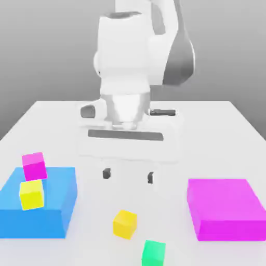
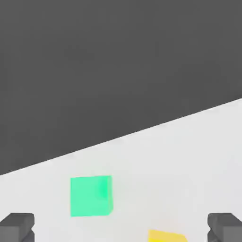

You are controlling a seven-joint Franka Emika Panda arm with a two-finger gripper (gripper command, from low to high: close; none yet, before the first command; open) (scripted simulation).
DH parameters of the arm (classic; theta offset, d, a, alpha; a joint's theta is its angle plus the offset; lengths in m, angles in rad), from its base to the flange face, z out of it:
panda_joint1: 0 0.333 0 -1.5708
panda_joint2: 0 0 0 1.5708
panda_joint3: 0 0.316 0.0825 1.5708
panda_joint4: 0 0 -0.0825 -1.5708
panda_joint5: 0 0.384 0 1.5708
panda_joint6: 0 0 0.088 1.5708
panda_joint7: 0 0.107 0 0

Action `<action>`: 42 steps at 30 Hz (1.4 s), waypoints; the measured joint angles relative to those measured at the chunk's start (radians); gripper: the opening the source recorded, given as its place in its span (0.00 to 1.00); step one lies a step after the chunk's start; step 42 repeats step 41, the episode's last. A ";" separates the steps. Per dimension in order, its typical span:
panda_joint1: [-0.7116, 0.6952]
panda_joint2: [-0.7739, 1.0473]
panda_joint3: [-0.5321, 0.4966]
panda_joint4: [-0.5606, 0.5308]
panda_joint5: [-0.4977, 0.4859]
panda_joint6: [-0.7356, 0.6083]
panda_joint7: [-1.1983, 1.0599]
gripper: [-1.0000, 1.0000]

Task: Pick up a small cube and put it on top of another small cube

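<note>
- Exterior view: the white arm (image 1: 140,47) stands at the centre of the white worktop (image 1: 218,135), hand pointing down, its dark fingers (image 1: 106,173) spread wide apart with nothing between them, hanging above the worktop.
- A small yellow cube (image 1: 125,223) lies on the worktop at about 6 o'clock from the fingers, apart from them.
- A small green cube (image 1: 154,253) lies near the yellow cube, at its 5 o'clock, not touching it.
- A large blue block (image 1: 52,208) sits toward the exterior view's left; a small magenta cube (image 1: 34,165) and a second yellow cube (image 1: 31,194) rest on it, the magenta one at 12 o'clock of the yellow.
- A large magenta block (image 1: 224,209) sits toward the exterior view's right, well apart from the small cubes.
- Hand view: both fingers (image 2: 17,227) appear at the lower corners, wide apart and empty.
- The green cube (image 2: 91,196) rests on the worktop (image 2: 189,151), and the yellow cube (image 2: 166,235) lies at its 4 o'clock, cut by the picture's edge.
</note>
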State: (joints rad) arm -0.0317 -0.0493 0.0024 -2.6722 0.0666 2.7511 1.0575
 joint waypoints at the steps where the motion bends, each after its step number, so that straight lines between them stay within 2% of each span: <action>1: 0.000 0.036 -0.003 -0.018 -0.011 0.022 0.023 0.50; 4: 0.005 0.143 -0.022 -0.060 -0.051 0.092 0.088 0.50; 10: 0.000 0.360 -0.015 -0.031 -0.047 0.263 0.092 0.50; 11: -0.003 0.379 -0.012 -0.027 -0.047 0.278 0.093 0.00; 18: -0.004 0.375 -0.012 -0.028 -0.050 0.276 0.095 0.00; 24: 0.000 0.180 -0.019 -0.066 -0.063 0.119 0.105 0.00; 32: 0.019 0.200 0.078 0.181 -0.090 -0.110 -0.230 0.00; 34: 0.024 0.242 0.089 0.222 -0.102 -0.110 -0.276 0.00; 37: 0.032 0.342 0.082 0.241 -0.125 -0.030 -0.275 0.00; 38: 0.036 0.368 0.078 0.244 -0.131 -0.006 -0.271 1.00; 42: 0.036 0.368 0.078 0.244 -0.131 -0.006 -0.271 1.00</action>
